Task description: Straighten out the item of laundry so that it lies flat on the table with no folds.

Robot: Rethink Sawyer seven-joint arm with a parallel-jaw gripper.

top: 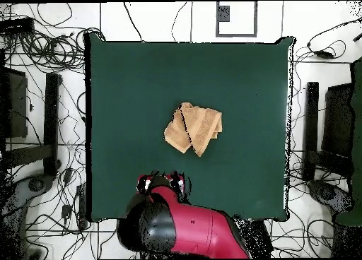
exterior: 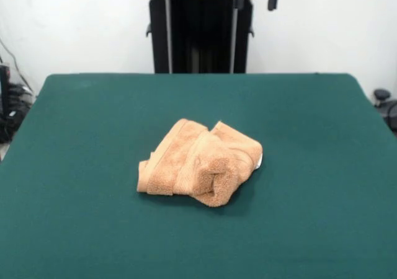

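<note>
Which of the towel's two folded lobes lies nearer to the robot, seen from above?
The left, lighter lobe of the towel; its lower corner reaches closest to the arm. The right lobe sits further away.

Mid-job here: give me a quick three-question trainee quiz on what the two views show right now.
1. True or false: the light orange-tan terry towel lies flat with no folds.
2. Where on the dark green felt-topped table is the towel? A) near the middle B) hanging over an edge C) in a corner
3. In the overhead view, the red and black robot arm is over the table's ____ edge.

Key: 1 false, it is bunched and folded over itself. 2 A. 3 bottom, apart from the towel.
</note>
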